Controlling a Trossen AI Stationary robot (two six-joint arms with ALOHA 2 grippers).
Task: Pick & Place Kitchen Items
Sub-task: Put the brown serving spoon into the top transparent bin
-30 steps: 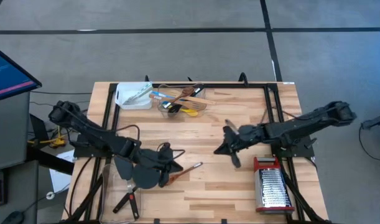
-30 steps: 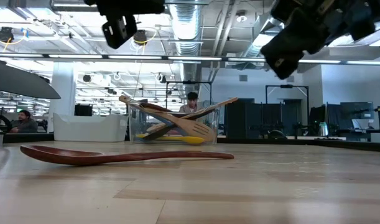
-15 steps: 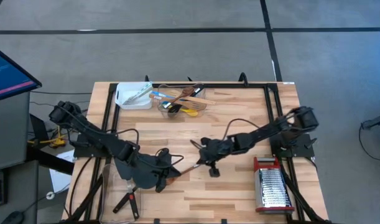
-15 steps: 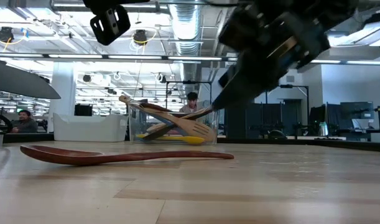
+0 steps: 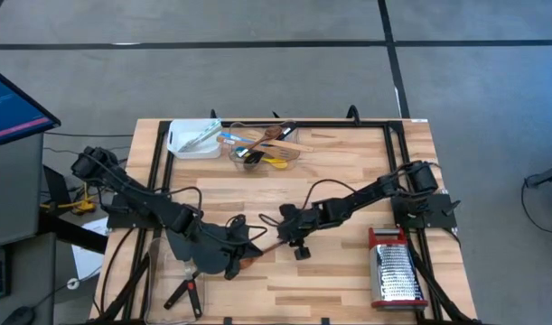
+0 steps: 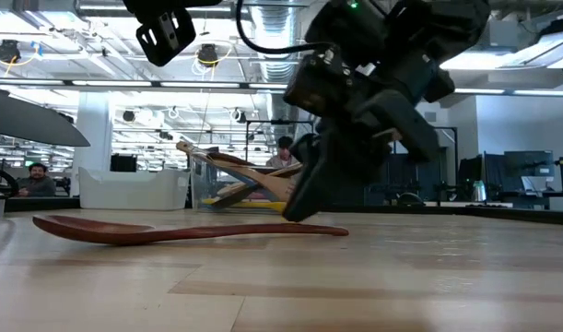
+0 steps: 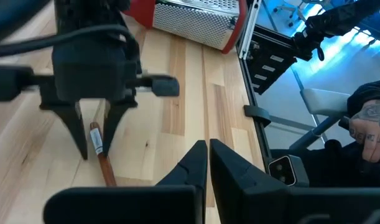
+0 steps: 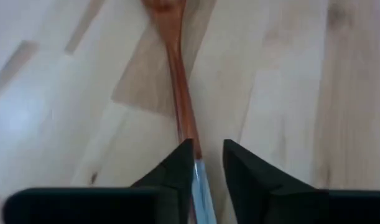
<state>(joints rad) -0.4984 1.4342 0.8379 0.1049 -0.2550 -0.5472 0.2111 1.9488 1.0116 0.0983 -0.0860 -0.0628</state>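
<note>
Where the wooden table (image 5: 348, 181) ends, an office shows.

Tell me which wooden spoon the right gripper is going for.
The reddish-brown wooden spoon lying alone on the bare table. The right gripper straddles its handle end with fingers open; the other wooden spoons sit in the clear tub at the far edge.

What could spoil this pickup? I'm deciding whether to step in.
The right gripper straddles only the handle tip of the reddish wooden spoon with open fingers; gripped that far out, the spoon may tilt or slip. The left gripper, shut, hovers close beside the spoon, so lifting could bump it.
</note>
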